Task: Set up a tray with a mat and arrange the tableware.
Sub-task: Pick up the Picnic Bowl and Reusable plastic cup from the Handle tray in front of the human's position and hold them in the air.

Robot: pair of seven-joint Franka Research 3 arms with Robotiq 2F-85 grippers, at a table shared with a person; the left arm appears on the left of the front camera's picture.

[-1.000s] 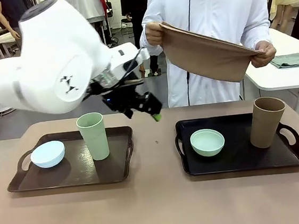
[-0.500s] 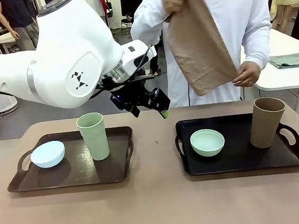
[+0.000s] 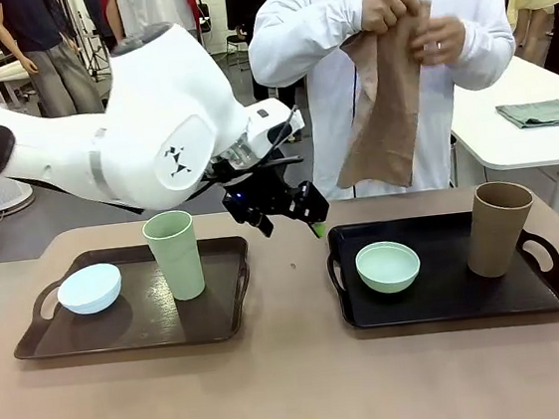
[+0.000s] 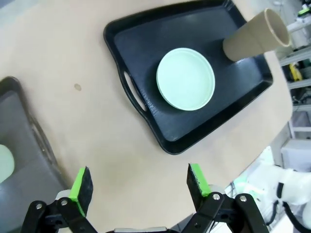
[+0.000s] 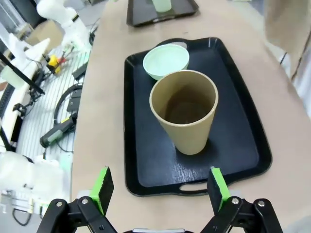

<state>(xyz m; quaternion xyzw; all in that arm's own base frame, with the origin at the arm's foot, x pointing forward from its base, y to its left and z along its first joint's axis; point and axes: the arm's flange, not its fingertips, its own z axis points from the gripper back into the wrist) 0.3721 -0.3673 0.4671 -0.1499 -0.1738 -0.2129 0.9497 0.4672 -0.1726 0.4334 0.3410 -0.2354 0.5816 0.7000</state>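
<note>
Brown mat (image 3: 382, 119) in person's hands (image 3: 390, 3)

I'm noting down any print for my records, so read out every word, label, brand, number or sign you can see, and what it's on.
Words or numbers: none readable in any view.
Sign: a black emblem of small angular shapes, no letters, on the white casing of the left arm.
No print on the light blue bowl, pale green cup, mint green bowl or brown cup.
</note>
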